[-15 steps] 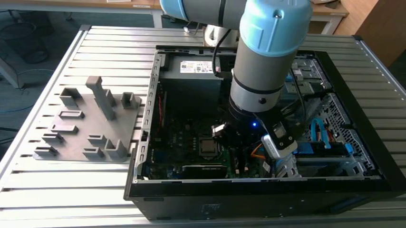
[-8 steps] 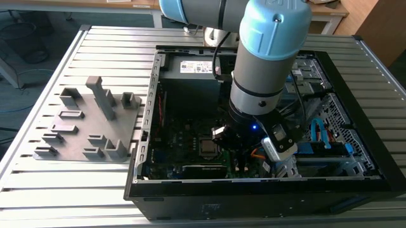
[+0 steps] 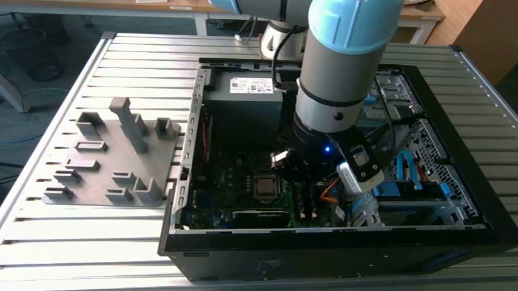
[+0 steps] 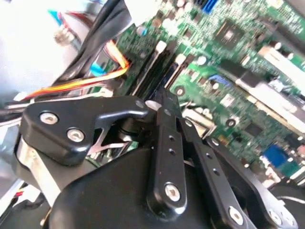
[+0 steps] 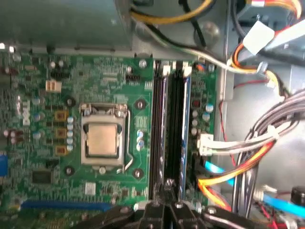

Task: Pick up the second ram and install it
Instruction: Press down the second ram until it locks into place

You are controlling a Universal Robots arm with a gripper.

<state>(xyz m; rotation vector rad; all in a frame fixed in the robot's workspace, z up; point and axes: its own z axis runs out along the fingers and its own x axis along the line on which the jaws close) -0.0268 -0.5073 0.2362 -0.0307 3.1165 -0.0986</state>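
We see the gripper (image 5: pixel 167 198) low over the motherboard (image 5: pixel 71 86) inside the open computer case (image 3: pixel 340 242), its fingers drawn together. The second ram (image 5: pixel 183 129) seems seated in the memory slots, at twelve o'clock from the fingertips. We judge it light, stiff and fragile, best held by its long edges.

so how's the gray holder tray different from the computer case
The gray holder tray lies flat and open on the slatted table, its upright blocks bare; the computer case is a black, walled box packed with a green motherboard and cables. The tray stands apart from the arm, while the gripper reaches down inside the case. Both rest on the same table.
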